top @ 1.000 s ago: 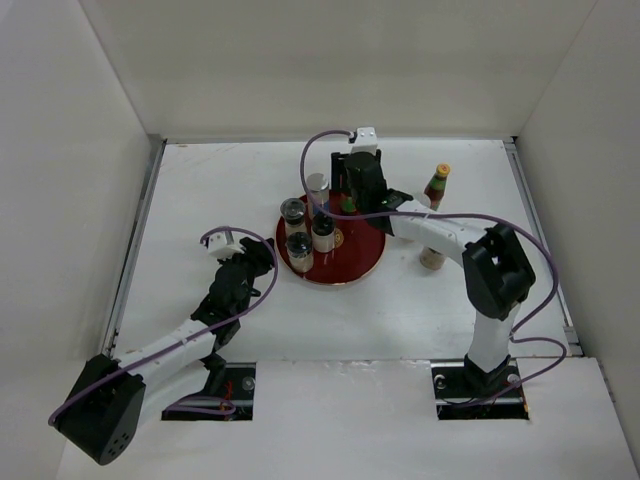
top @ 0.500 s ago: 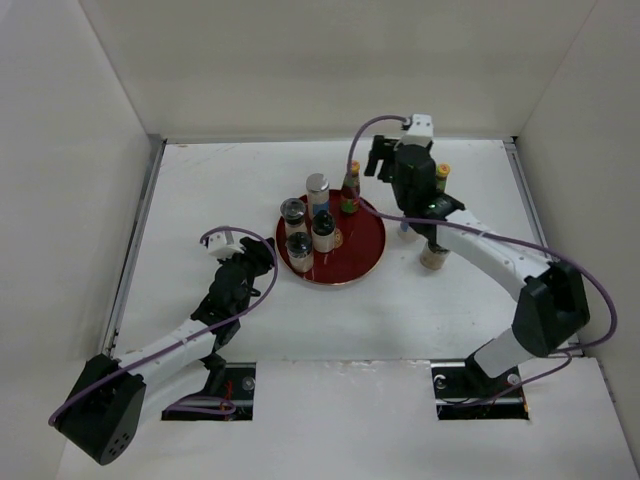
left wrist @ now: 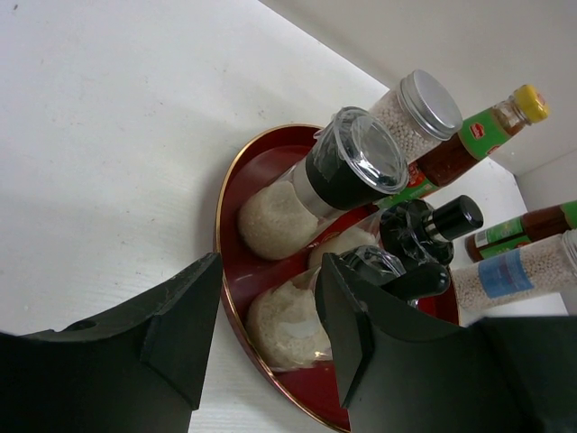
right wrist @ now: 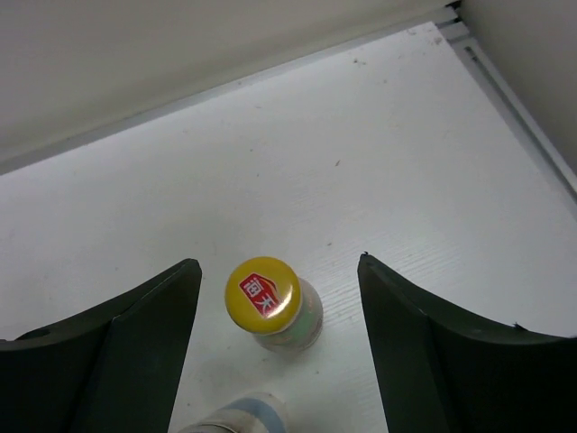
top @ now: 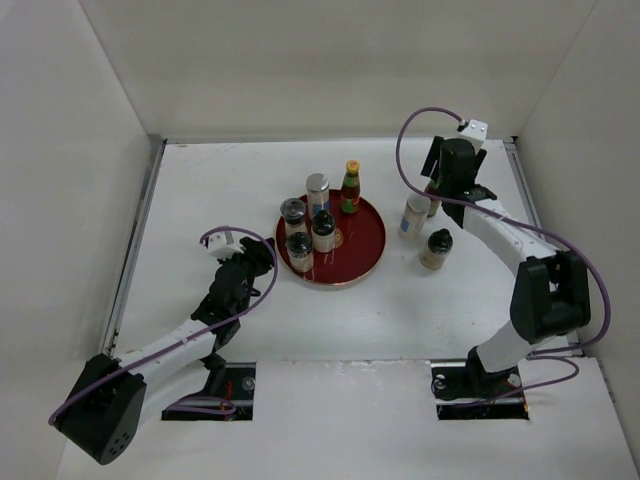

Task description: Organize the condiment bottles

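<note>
A round red tray point(top: 352, 262) holds a red sauce bottle with a yellow cap point(top: 351, 186), a silver-lid spice jar point(top: 317, 190) and three dark-lid jars point(top: 299, 248). A pale jar with a blue label point(top: 414, 215) and a black-lid jar point(top: 435, 248) stand on the table to the tray's right. My right gripper point(top: 438, 190) is open above a second sauce bottle, which it mostly hides in the top view. In the right wrist view its yellow cap point(right wrist: 263, 294) sits between the open fingers point(right wrist: 144, 334). My left gripper point(top: 255, 255) is open and empty at the tray's left rim point(left wrist: 225, 244).
White walls close in the table at the back and both sides, with the back right corner point(right wrist: 451, 18) close to the right gripper. The left wrist view shows the clear-lid jar point(left wrist: 347, 171), silver-lid jar point(left wrist: 419, 104) and sauce bottle point(left wrist: 482, 131) packed together on the tray.
My right gripper left the sauce bottle standing on the tray's back edge and swung right, ending open over the second sauce bottle. The left arm has not moved.
</note>
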